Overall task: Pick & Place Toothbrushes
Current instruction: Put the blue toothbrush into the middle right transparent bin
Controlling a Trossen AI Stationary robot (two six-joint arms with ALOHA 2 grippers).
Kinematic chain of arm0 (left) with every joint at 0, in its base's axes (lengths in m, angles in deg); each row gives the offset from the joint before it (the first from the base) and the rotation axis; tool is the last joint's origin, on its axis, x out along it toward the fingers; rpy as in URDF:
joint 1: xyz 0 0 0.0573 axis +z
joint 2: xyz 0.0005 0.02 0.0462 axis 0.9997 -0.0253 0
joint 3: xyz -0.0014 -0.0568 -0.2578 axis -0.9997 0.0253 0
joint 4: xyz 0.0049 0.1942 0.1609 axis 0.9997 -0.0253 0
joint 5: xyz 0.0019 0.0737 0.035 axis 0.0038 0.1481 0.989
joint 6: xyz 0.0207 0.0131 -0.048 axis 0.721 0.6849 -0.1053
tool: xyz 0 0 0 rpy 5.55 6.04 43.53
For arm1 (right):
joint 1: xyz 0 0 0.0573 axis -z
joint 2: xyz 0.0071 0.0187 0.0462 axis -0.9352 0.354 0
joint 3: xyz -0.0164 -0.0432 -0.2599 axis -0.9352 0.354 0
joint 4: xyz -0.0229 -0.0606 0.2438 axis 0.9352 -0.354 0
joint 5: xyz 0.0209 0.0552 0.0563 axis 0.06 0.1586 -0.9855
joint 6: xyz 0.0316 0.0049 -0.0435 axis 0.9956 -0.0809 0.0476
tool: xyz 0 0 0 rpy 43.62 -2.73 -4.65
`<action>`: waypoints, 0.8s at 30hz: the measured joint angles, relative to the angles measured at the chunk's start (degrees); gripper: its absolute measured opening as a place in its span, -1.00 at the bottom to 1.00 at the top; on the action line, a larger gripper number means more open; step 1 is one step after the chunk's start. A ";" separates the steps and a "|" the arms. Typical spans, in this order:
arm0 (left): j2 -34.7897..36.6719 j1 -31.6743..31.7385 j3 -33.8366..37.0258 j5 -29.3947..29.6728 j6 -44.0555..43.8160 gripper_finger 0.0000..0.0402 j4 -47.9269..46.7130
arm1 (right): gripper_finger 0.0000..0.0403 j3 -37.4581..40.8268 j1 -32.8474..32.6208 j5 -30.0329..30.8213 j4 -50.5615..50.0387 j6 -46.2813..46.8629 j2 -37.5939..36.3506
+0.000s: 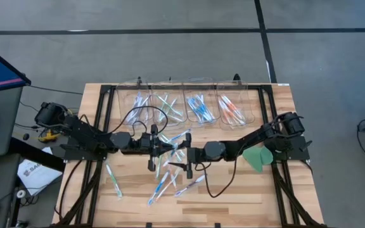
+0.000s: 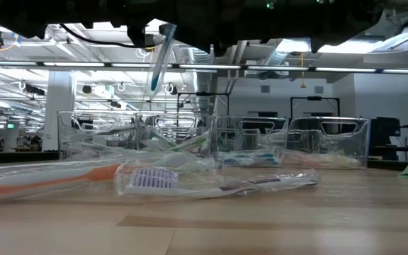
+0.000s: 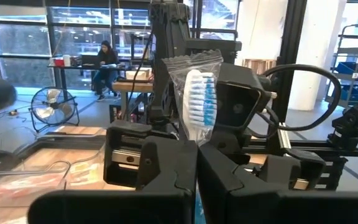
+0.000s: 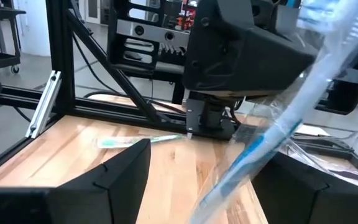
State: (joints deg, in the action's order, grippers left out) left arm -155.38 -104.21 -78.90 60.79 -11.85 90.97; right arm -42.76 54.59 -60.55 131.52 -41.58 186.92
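My left gripper (image 3: 196, 149) is shut on a wrapped blue-and-white toothbrush (image 3: 201, 93) above the middle of the table; its bristle head stands above the fingers. In the low view this toothbrush (image 2: 159, 60) slants down from the arms, clear of the wood. My right gripper (image 4: 210, 158) faces the left one from the table's right side and is open. The held brush's handle (image 4: 260, 152) slants through the gap between its fingers, and I see no touch. Several more toothbrushes (image 1: 170, 180) lie loose on the table. My left gripper pinches the toothbrush between its two fingers just below the bristle head (image 3: 197, 138), through the clear wrapper. The fingers come about level from the table's left side and lie across the brush. It stands tilted, head up, handle hanging below, lifted clear of the table.
Clear bins (image 1: 185, 82) holding sorted toothbrushes line the far edge. A green cone-like thing stands by the right arm. Close to the low camera lie a wrapped orange brush (image 2: 48, 180) and a purple one (image 2: 211, 183). Black frame rails (image 1: 100, 114) flank both sides.
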 joint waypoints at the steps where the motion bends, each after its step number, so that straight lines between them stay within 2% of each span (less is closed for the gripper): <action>1: 0.00 0.00 0.00 -0.01 -0.14 -0.99 0.01 | 0.27 0.00 0.19 0.00 0.00 0.34 0.00; 4: 0.00 0.00 0.00 0.01 -0.51 -0.99 0.01 | 0.23 0.00 0.63 0.00 -0.01 1.61 0.00; 7: 0.02 0.00 0.00 0.01 -0.61 -0.99 -0.01 | 0.10 0.00 1.05 0.02 -0.02 1.81 0.00; 24: 0.04 0.00 0.00 -2.24 -1.29 -0.99 -0.32 | -0.92 0.00 2.03 0.02 -0.57 0.91 0.00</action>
State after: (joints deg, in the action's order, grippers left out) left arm -155.34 -104.21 -78.90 58.55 -13.13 90.65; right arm -42.76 56.62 -60.53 130.95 -40.66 186.92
